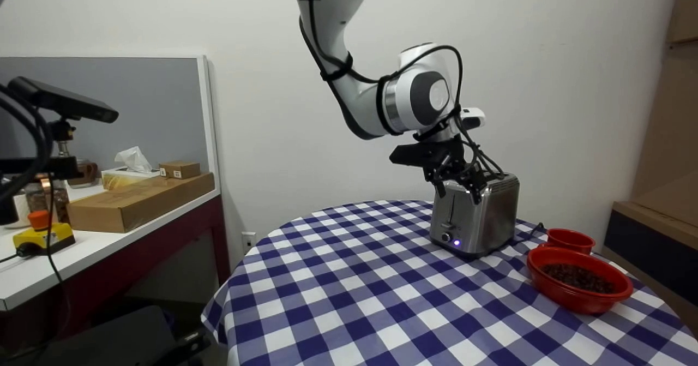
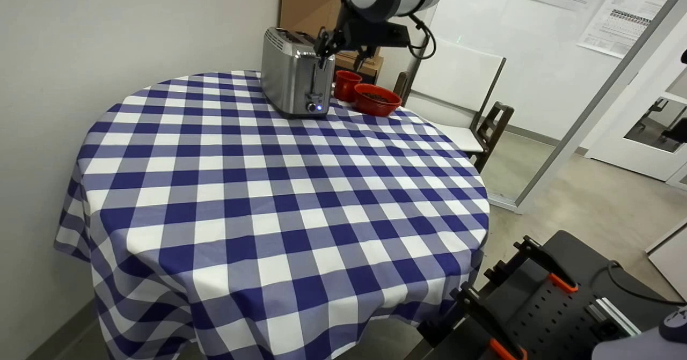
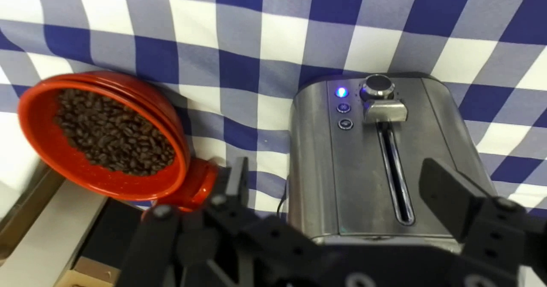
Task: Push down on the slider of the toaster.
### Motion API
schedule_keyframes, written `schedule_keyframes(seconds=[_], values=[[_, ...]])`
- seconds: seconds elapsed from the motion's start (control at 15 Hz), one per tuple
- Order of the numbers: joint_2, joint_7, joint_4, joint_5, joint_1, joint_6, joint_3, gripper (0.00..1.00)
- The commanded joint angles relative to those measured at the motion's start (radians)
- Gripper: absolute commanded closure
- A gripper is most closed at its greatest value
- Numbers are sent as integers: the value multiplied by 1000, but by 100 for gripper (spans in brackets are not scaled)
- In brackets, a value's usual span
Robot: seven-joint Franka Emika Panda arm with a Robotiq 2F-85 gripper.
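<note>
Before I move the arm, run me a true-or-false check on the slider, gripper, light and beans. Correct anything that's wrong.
1. The slider sits at the bottom of its slot. True.
2. The gripper is open. True.
3. The gripper has hold of the slider. False: the slider is clear of both fingers.
4. The light near the knob is lit. True.
5. The light is red. False: it glows blue in the wrist view.
6. The beans are strewn on the tablecloth. False: they lie in the bowl.
</note>
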Motion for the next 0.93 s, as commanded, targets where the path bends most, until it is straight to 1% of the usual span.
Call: schedule_keyframes(seconds=[0.0, 0.13, 0.2, 0.33, 0.53, 0.6, 0.67, 0.73, 0.87], values=[[-188, 32, -128, 11, 12, -215, -14, 0], [-261, 65, -157, -2, -1, -367, -4, 0], [-300, 53, -177, 10, -18, -423, 15, 0], [-375, 18, -221, 37, -48, -494, 47, 0], [-491, -38, -305, 77, -83, -525, 91, 0], [-541, -86, -351, 97, -95, -492, 107, 0], [-592, -147, -404, 105, -104, -435, 119, 0], [-473, -54, -285, 64, -106, -495, 119, 0], [-544, -102, -347, 78, -117, -468, 135, 0]])
